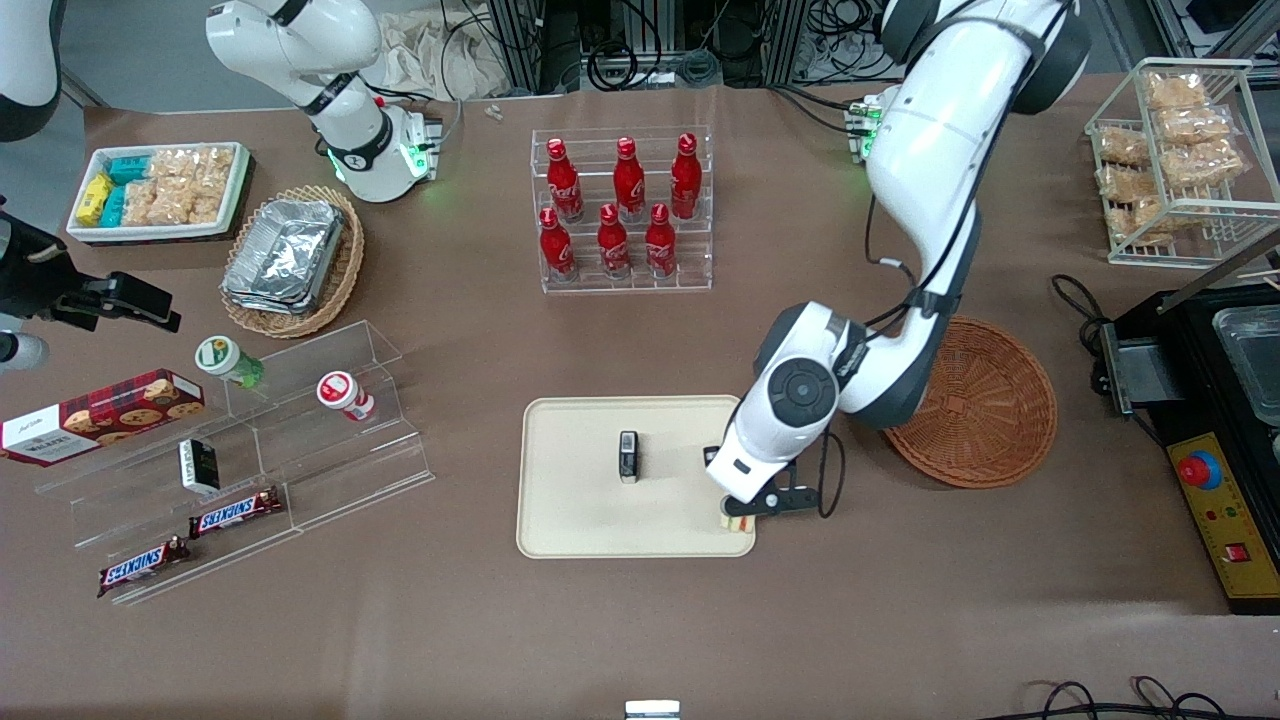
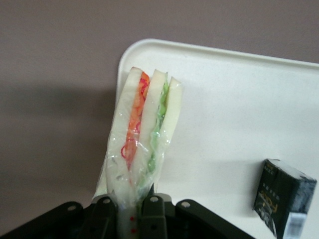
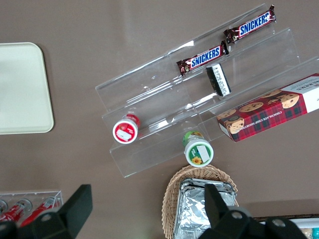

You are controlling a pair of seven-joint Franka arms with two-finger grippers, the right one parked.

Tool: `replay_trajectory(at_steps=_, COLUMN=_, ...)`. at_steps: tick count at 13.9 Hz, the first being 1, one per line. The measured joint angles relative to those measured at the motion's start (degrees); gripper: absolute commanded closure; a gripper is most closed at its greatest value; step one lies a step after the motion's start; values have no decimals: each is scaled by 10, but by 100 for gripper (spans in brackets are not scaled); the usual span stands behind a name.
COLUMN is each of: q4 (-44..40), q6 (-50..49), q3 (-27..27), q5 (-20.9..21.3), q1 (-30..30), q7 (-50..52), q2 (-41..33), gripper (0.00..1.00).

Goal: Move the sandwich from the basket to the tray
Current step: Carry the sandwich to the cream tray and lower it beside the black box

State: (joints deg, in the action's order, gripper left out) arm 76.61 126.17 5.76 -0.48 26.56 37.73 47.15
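Front view: gripper (image 1: pixel 738 517) over tray (image 1: pixel 570 500) corner, fingers (image 2: pixel 104 211) clamping sandwich (image 2: pixel 144 134), mostly hidden under wrist.

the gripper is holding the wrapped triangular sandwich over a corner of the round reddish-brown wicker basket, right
Not quite. The gripper is shut on the wrapped triangular sandwich, but over a corner of the cream rectangular tray, not the round reddish-brown wicker basket, which sits empty beside the tray. The left wrist view shows the tray corner under the sandwich.
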Motion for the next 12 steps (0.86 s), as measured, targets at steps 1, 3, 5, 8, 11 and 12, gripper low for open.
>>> replay_trajectory(at_steps=1, q4=-11, q6=0, q3=0, q5=0, q1=4, q7=13, q2=11, gripper=100)
replay_trajectory(at_steps=3, q4=-25, q6=-1, q3=0, q5=0, q1=6, q7=37, q2=22, gripper=100)
replay_trajectory(at_steps=5, q4=-31, q6=-1, q3=0, q5=0, q1=6, q7=44, q2=28, gripper=59)
replay_trajectory(at_steps=8, q4=-36, q6=-1, q3=0, q5=0, q1=7, q7=47, q2=31, gripper=0)
replay_trajectory(at_steps=11, q4=-40, q6=-1, q3=0, q5=0, q1=7, q7=47, q2=31, gripper=0)
replay_trajectory(at_steps=12, q4=-44, q6=-1, q3=0, q5=1, q1=7, q7=47, q2=30, gripper=0)
